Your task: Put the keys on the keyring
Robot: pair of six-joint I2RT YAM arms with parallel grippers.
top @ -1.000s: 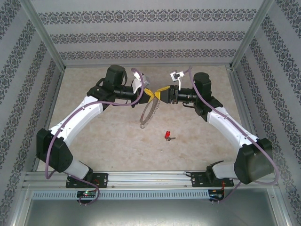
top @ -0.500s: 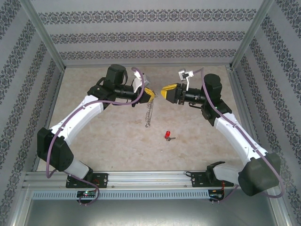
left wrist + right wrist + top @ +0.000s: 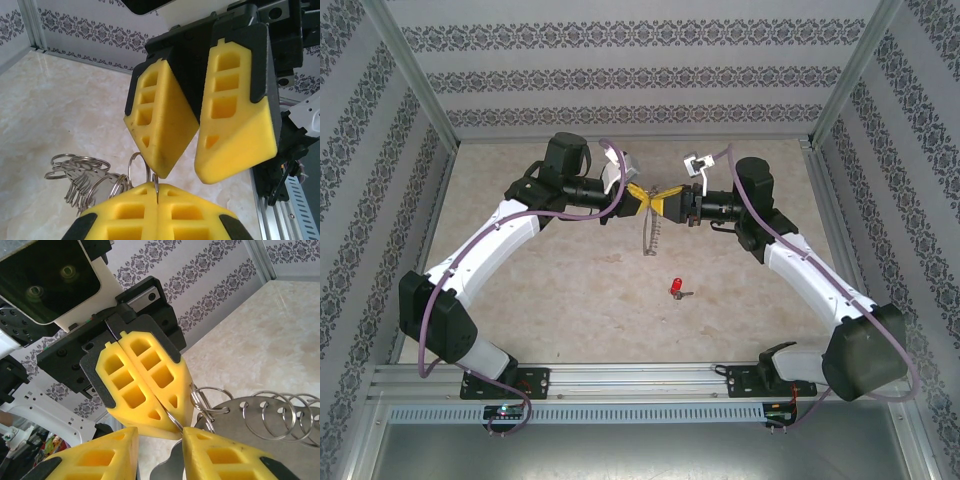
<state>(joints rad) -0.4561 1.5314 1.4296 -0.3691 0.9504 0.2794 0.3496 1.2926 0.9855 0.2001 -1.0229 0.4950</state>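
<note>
Keyring (image 3: 651,236) hangs clamped in left pincer (image 3: 641,198); right pincer (image 3: 666,200), narrowly parted, should close squarely on it, clear of small rings (image 3: 80,170).

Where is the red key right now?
In the top view the red key lies on the table near its centre, nearer the arm bases than the keyring hanging from the left gripper.
</note>
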